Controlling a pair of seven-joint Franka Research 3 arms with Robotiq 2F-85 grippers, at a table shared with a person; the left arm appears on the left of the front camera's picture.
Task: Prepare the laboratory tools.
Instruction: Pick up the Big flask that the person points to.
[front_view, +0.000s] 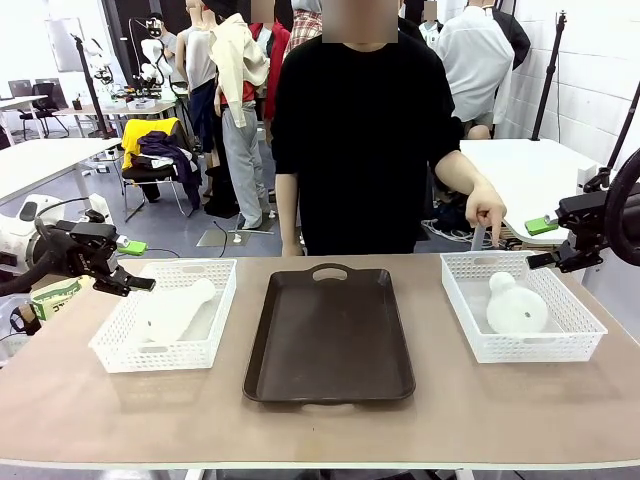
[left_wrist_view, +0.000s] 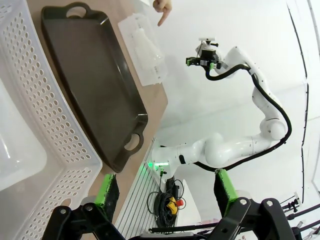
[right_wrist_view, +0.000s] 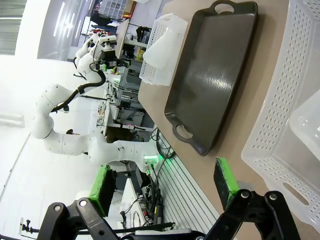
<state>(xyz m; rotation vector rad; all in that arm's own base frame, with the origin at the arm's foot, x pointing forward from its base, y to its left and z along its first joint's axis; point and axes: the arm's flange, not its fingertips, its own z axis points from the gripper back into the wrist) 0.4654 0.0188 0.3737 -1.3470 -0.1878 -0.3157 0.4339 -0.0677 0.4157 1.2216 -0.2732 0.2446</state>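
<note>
Left claw (front_view: 135, 265): I read both fingers spread wide with nothing between them; it hangs just off the left side of the left basket (front_view: 160, 358), touching nothing.
Right claw (front_view: 543, 243): jaws equally wide and empty, held in the air near the far right corner of the right basket (front_view: 530, 347).
Left flask (front_view: 178, 310): frosted white, lying on its side inside the left basket, neck towards the far right corner.
Right flask (front_view: 515, 303): lying down inside the right basket, well apart from my right fingers.
Tray (front_view: 330, 335): dark brown with handles, flat on the table between the two baskets.
Person's hand (front_view: 487, 212): reaching from the far side, one finger pointing down at the far rim of the right basket.
</note>
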